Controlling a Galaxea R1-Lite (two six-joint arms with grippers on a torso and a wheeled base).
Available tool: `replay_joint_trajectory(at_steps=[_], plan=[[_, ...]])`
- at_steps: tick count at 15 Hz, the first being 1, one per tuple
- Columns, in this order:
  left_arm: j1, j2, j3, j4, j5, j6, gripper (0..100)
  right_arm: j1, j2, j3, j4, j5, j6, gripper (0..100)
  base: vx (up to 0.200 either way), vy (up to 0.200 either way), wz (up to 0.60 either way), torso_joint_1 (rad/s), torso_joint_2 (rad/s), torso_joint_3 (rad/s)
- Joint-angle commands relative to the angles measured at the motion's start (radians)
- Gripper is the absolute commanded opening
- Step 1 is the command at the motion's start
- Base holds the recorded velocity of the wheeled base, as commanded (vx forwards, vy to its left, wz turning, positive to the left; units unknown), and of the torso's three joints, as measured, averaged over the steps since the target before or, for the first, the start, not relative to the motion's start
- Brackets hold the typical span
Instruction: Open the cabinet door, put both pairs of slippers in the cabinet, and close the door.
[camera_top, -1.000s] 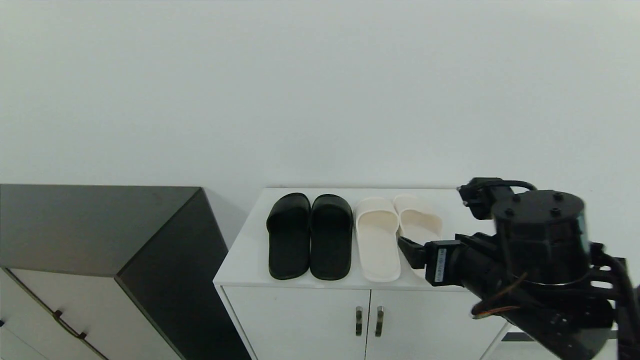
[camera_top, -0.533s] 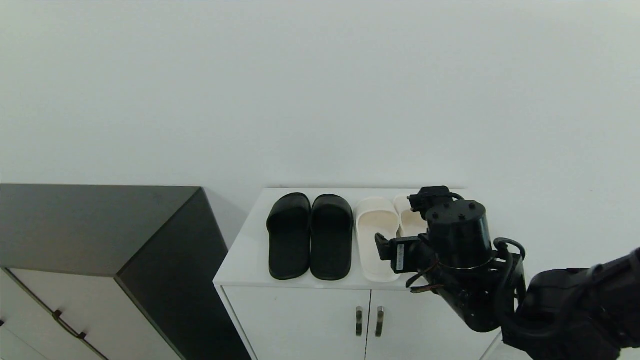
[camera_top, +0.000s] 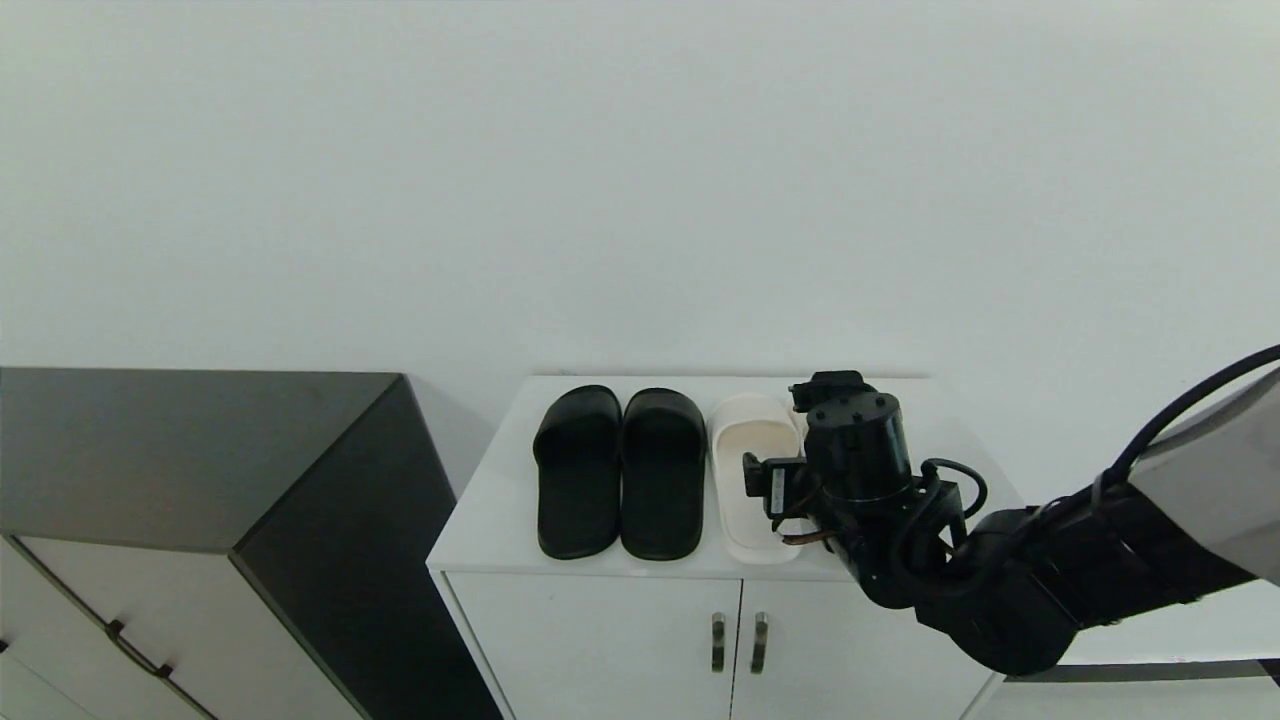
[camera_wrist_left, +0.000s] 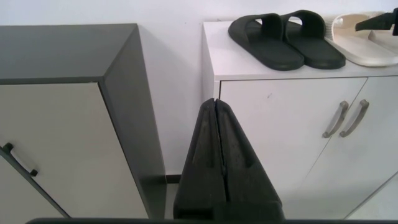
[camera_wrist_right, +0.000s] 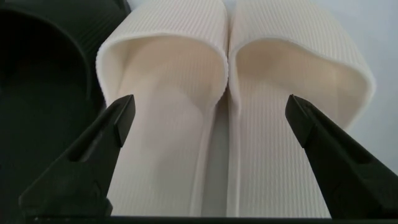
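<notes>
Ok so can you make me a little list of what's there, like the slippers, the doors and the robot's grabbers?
cabinet doors: both shut
black slippers: side by side on top of the white cabinet
white slippers: on top too, next to the black pair, on the robot's right of them
right jaws: open, spread across the white pair from the heel end
left jaws: shut, holding nothing, low down and facing the cabinets
dark cabinet: stands to the left of the white one
</notes>
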Motion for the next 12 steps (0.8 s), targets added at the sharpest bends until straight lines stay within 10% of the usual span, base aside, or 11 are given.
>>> replay_joint_trajectory(at_steps=[1, 10, 11, 12], plan=[[0.0, 0.002, 0.0, 0.0, 0.0, 0.0, 0, -0.016, 0.041, -0.03, 0.001, 0.0, 0.0, 100, 0.0, 0.0, 0.0, 0.0, 0.0, 0.0], [0.0, 0.002, 0.0, 0.0, 0.0, -0.002, 0, -0.059, 0.107, -0.096, -0.045, 0.022, -0.048, 100, 0.0, 0.0, 0.0, 0.0, 0.0, 0.0], [0.0, 0.002, 0.0, 0.0, 0.0, -0.002, 0, -0.059, 0.113, -0.096, -0.064, 0.02, -0.063, 0, 0.0, 0.0, 0.0, 0.0, 0.0, 0.0], [0.001, 0.002, 0.0, 0.0, 0.0, -0.002, 0, -0.059, 0.115, -0.096, -0.067, 0.02, -0.069, 0, 0.0, 0.0, 0.0, 0.0, 0.0, 0.0]])
